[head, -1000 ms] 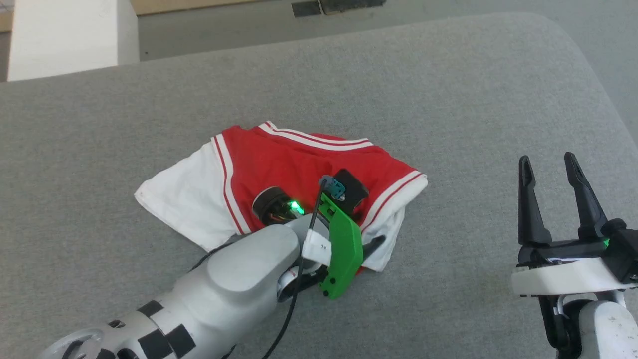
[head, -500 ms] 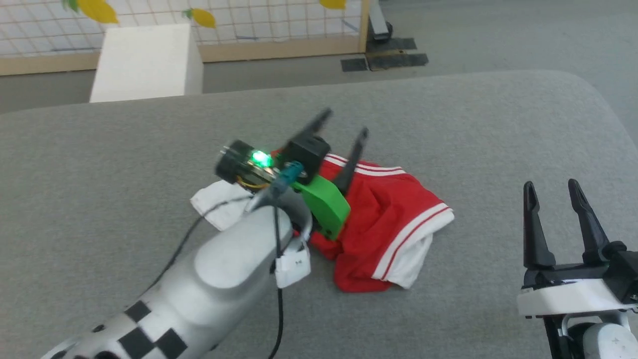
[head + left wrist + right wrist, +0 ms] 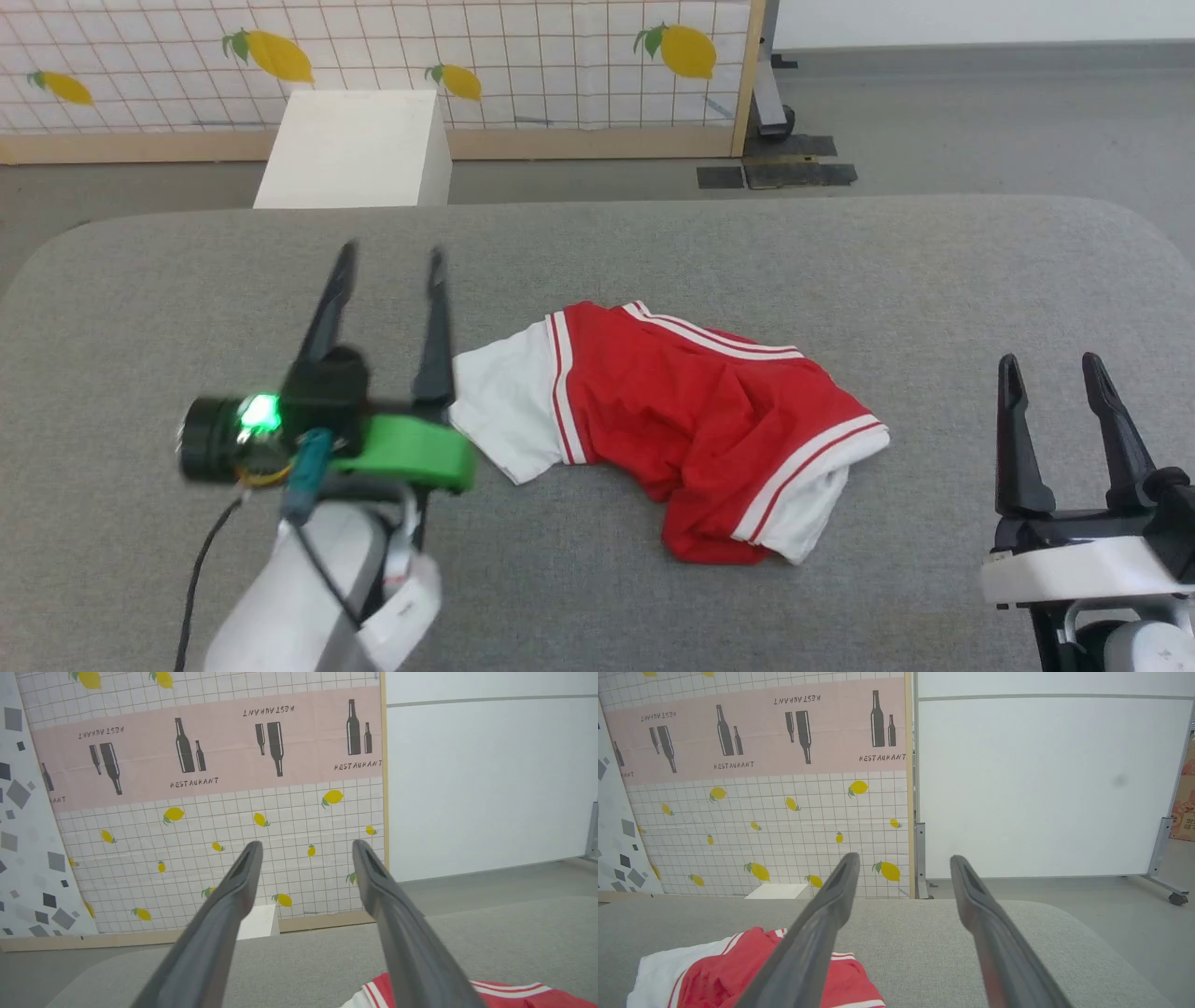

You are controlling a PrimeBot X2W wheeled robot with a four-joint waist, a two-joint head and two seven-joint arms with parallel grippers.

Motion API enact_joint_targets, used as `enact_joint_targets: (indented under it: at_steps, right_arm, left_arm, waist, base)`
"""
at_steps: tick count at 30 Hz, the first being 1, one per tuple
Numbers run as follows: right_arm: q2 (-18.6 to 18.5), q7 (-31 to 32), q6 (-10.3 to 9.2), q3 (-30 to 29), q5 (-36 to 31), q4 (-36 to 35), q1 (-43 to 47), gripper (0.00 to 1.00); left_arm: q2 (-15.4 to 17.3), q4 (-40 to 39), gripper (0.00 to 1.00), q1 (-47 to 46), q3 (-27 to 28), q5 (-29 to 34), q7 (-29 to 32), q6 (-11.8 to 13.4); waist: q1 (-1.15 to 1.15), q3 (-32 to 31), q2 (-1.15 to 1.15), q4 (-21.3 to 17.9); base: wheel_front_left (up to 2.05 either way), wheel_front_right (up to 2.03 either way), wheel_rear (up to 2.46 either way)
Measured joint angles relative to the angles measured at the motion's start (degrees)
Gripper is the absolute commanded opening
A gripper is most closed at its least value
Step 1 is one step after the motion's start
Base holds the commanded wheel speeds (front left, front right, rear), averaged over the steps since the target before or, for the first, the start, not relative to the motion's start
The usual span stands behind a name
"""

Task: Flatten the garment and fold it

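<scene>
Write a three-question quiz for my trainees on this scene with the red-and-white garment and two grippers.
1. True or false: the garment lies smoothed flat and neatly folded on the grey surface.
2. In the head view, which is closer to the garment? A) left gripper B) right gripper
3. Fill in: both grippers' jaws stand ____, holding nothing.
Key: 1 false; 2 A; 3 open.

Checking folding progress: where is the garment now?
Head view: the garment lies crumpled near the middle of the grey table, its white sleeve beside the left gripper, jaws open.
</scene>
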Motion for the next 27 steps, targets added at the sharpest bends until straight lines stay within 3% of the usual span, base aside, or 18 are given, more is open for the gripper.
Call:
enact_joint_targets:
  at_steps: [9,19,27]
  right_arm:
    - [0.0,0.0,0.0,-0.42,1.7,0.41,1.43,1.0]
    - [0.0,0.0,0.0,-0.1,2.31,1.63,2.64,1.0]
    - [0.0,0.0,0.0,-0.01,2.43,2.48,3.06,1.0]
  left_arm:
    - [-4.87,-1.2,1.0,13.48,13.7,5.5,0.0,-5.27]
    - [-9.4,-0.2,1.0,19.61,19.96,10.13,0.0,-12.6]
    - [-11.82,0.62,1.0,20.18,22.92,12.84,0.0,-15.69]
  waist:
    - [0.0,-1.47,0.0,0.6]
    - [0.0,-1.98,0.0,1.27]
    - [0.0,-1.55,0.01,1.63]
  base:
    - [0.0,0.0,0.0]
    - [0.0,0.0,0.0]
    - [0.0,0.0,0.0]
